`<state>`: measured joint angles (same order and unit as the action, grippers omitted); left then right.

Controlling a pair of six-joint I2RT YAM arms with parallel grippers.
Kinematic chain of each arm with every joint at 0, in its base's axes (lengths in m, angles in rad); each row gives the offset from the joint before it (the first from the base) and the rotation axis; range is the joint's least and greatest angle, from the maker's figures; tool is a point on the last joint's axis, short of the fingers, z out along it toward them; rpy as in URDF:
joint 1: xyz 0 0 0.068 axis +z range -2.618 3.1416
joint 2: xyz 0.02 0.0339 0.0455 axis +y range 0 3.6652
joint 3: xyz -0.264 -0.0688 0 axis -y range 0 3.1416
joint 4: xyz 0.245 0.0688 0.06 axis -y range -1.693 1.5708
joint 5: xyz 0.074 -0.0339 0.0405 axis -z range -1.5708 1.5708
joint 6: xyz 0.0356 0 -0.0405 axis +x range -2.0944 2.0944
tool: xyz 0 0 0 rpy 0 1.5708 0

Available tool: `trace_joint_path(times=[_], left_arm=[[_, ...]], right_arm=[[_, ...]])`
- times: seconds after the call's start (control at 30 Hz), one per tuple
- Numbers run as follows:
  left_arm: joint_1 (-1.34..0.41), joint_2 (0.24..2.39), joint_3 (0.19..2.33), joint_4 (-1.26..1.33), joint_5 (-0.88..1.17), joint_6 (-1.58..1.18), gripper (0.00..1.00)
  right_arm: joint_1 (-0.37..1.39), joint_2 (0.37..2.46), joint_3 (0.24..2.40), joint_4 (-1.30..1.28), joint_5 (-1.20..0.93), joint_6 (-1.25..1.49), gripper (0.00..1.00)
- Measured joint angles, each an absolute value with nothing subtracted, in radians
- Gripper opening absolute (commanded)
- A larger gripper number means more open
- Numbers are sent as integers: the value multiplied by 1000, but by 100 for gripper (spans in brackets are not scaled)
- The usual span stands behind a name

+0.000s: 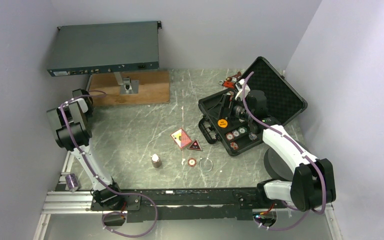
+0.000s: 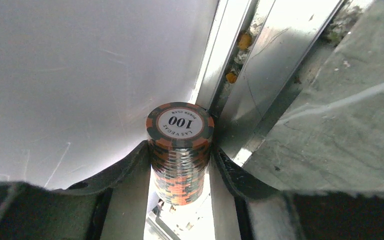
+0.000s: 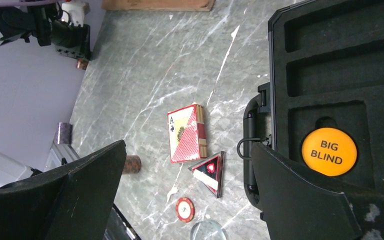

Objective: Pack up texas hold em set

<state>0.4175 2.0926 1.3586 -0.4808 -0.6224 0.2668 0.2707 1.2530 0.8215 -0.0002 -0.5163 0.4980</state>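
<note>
Left edge of bench [image 1: 130, 130]: left fingers [image 2: 130, 167] are closed against both sides of a chip stack [image 2: 180, 150] of orange-and-dark chips. The top chip is printed "100". The stack is held close against the left wall, and the metal rail [image 2: 260, 95] along that edge shows behind it.

Far-left corner: a grey rack unit [image 1: 105, 47] stands on a stand over a wooden board [image 1: 135, 90].

Middle of bench, toward the near edge:
- A short chip stack [image 1: 155, 160] stands upright on its own.
- To its right lies the card deck [image 3: 186, 134], ace face up.
- A triangular red-and-black piece [image 3: 210, 172] sits just beside the deck; I cannot tell whether they touch.
- Nearer the edge a single red chip [image 3: 184, 209] lies flat, with a clear disc [image 3: 207, 231] just beside it.

Right side: the case [image 1: 280, 95] is open, its lid lying back toward the far-right corner. An orange BIG BLIND button [image 3: 329, 151] sits in a foam recess. A few loose chips [image 1: 236, 133] lie in the slot toward the near edge. The right fingers [image 3: 300, 190] are spread wide with nothing between them, over the case's left rim.
</note>
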Motion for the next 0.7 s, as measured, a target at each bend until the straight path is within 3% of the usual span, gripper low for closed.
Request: trace_joint_path(times=[0.13,0.47,0.7], left_arm=[[416,2068,1317,-441,-626,267,21],[421,1931,1267,-464,-520,199,2],[380,1676,1187,-449,-475,143,0]], right_arm=[[271,1253,822,-1,-508,498,100],[271,1248,822,-8,-507,498,100],[271,1239,822,-8,-500,497,100]])
